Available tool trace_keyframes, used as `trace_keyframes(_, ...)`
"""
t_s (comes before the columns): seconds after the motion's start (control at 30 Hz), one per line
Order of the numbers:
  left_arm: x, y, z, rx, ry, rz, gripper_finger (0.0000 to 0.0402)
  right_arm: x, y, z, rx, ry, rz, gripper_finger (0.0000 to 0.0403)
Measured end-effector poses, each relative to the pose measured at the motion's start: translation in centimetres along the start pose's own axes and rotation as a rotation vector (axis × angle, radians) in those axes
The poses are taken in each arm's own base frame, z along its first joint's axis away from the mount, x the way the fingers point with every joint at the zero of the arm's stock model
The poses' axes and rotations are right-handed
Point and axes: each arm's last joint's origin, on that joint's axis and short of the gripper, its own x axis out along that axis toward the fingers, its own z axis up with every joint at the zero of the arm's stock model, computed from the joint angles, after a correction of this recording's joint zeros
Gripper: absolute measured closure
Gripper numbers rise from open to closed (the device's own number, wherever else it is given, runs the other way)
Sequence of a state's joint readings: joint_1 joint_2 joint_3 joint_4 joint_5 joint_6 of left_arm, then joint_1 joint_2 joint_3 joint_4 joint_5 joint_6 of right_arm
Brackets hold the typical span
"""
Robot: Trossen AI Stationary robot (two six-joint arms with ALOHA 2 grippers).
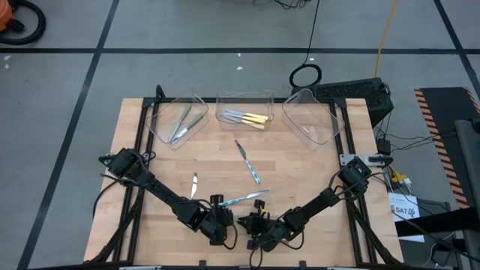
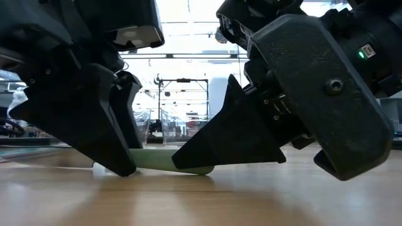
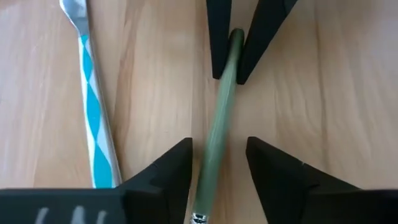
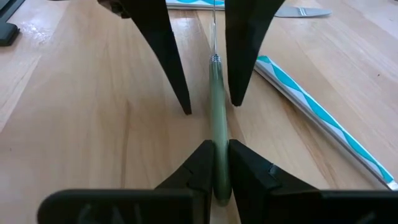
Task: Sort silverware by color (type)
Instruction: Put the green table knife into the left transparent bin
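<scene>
A green-handled utensil [image 3: 219, 118] of the silverware lies on the wooden table near its front edge, between my two grippers. My right gripper [image 4: 222, 165] is shut on it. My left gripper [image 3: 219, 177] is open, one finger on either side of the handle close to its metal end; I see no plain touch. A light-blue patterned utensil [image 3: 93, 118] lies alongside. Another blue one [image 1: 250, 165] and a small one [image 1: 194, 184] lie farther up the table. My right gripper pinches the green handle's free end [image 4: 218, 134] between its two fingers. The fingers slant down from the near right and run along the handle. In the low view the handle [image 2: 164, 162] lies low along the table, its end on the wood.
Three clear trays stand along the far edge: the left one [image 1: 196, 101] holds green utensils, the middle one [image 1: 244, 96] yellow ones, and the right one [image 1: 309, 96] shows none. Mostly bare wood lies between the trays and the grippers.
</scene>
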State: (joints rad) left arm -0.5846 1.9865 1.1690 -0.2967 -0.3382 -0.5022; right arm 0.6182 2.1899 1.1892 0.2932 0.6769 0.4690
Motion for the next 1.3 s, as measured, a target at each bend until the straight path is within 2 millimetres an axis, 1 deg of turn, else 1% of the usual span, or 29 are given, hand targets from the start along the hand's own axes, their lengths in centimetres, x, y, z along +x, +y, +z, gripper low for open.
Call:
trace_keyframes(0.07,0.0,0.0,0.0,-0.004,0.004,-0.009,0.0266,0.0,0.0,0.0,-0.003,0.0,0.001,0.0365)
trace_keyframes(0.23,0.1,0.0,0.0,0.01,0.007,-0.02,0.0344,0.0,0.1,0.1,-0.007,-0.009,0.009,0.0365)
trace_keyframes(0.3,0.1,0.0,0.0,0.029,0.009,-0.02,0.036,-0.1,0.2,0.3,-0.006,-0.02,0.02,0.0364)
trace_keyframes(0.47,0.1,0.0,0.0,0.046,0.007,-0.019,0.036,-0.6,0.2,0.9,-0.013,-0.026,0.028,0.0354)
trace_keyframes(0.63,-0.1,-0.1,0.4,0.073,-0.007,-0.018,0.0359,-1.5,-0.1,1.5,-0.032,-0.001,0.031,0.0323)
trace_keyframes(0.73,-0.3,-0.3,0.9,0.101,-0.016,-0.009,0.0358,-2.5,-0.4,2.2,-0.03,0.023,0.016,0.0301)
trace_keyframes(0.93,-1.0,-0.8,2.4,0.133,-0.072,-0.013,0.0356,-5.0,-0.7,3.2,-0.045,0.074,0.001,0.0265)
trace_keyframes(1.03,-1.3,-1.0,3.0,0.148,-0.087,-0.008,0.0355,-6.5,-0.7,3.6,-0.081,0.093,0.003,0.0254)
trace_keyframes(1.13,-1.8,-1.2,3.7,0.167,-0.109,-0.007,0.0354,-8.2,-1.2,4.1,-0.135,0.125,-0.01,0.0249)
trace_keyframes(1.23,-3.3,-1.3,4.5,0.189,-0.154,0.007,0.0354,-10.1,-1.8,4.8,-0.171,0.151,-0.014,0.0248)
trace_keyframes(1.3,-4.3,-0.8,4.9,0.18,-0.181,0.052,0.0354,-11.3,-2.2,5.2,-0.195,0.164,-0.016,0.0248)
